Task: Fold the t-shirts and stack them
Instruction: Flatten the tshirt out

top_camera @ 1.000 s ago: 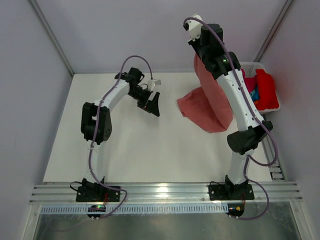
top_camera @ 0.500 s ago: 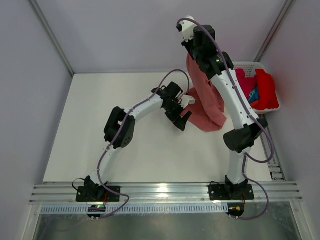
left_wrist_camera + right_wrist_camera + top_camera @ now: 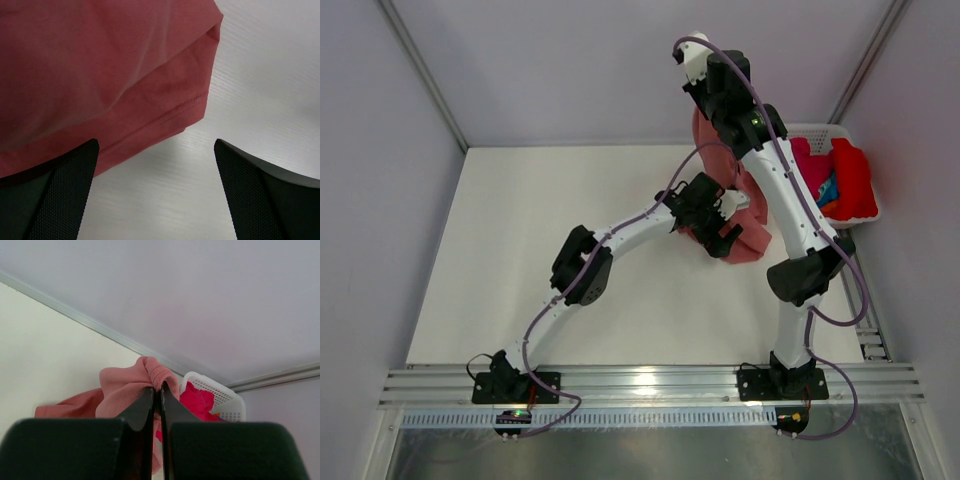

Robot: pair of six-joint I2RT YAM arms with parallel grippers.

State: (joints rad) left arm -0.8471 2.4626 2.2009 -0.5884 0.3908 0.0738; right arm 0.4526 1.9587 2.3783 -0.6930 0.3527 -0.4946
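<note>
Holding the salmon t-shirt (image 3: 120, 382) by its bunched top in the shut right pincer (image 3: 156, 389), long axis vertical, bottom down by the tabletop (image 3: 260, 75). Gaping wide with the nearer left pincer (image 3: 155, 144); hem corner at one o'clock, just ahead.

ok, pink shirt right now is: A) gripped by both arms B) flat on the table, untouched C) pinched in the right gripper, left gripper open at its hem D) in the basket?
C: the right gripper is shut on a bunch of the pink shirt, while the left gripper is open by the hem corner, clamping nothing.
</note>
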